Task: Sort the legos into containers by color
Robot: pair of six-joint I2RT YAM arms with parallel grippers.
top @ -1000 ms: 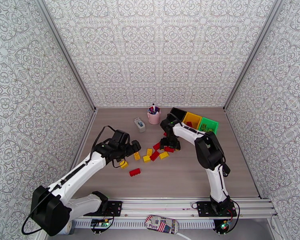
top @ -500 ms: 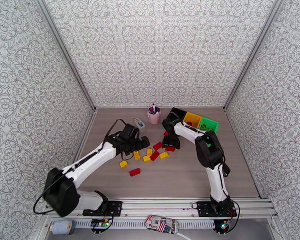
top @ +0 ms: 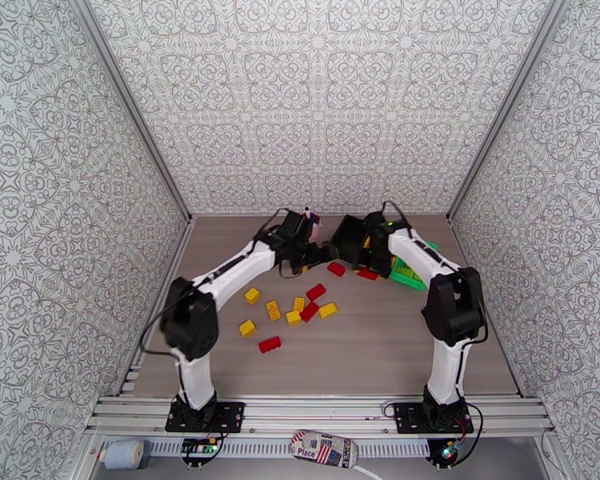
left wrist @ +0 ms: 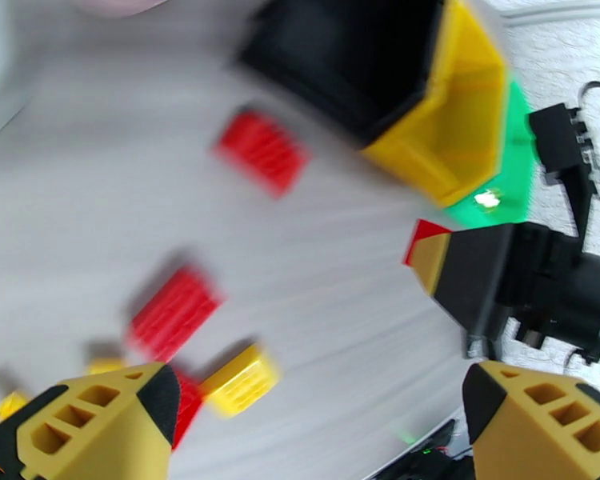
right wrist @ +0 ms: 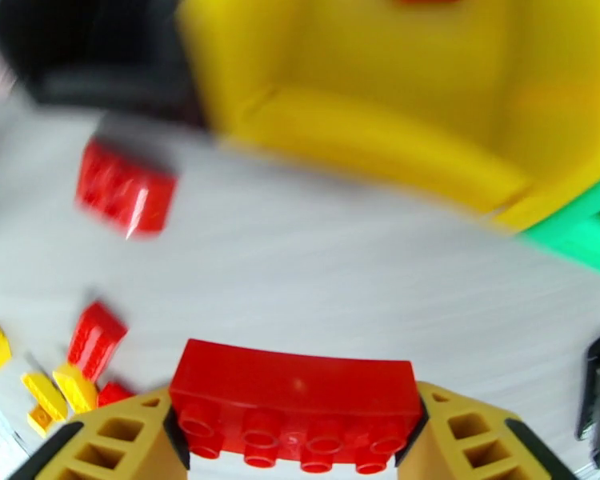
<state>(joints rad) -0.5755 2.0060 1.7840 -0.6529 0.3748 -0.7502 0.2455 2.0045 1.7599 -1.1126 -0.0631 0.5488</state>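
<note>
Now: right pincer [right wrist: 296,426] clenched on a red brick [right wrist: 294,390], studs toward the wrist camera, close to the yellow bin [right wrist: 396,90]. Left pincer [left wrist: 316,418] spread wide, nothing between its fingers, near the black bin [left wrist: 356,58]. Green bin [top: 412,275] at the row's right end. Loose bricks [top: 300,304], red and yellow, lie scattered mid-worktop [top: 364,346]. A lone red one [top: 336,269] sits near the black bin. Wrist views blurred.
</note>
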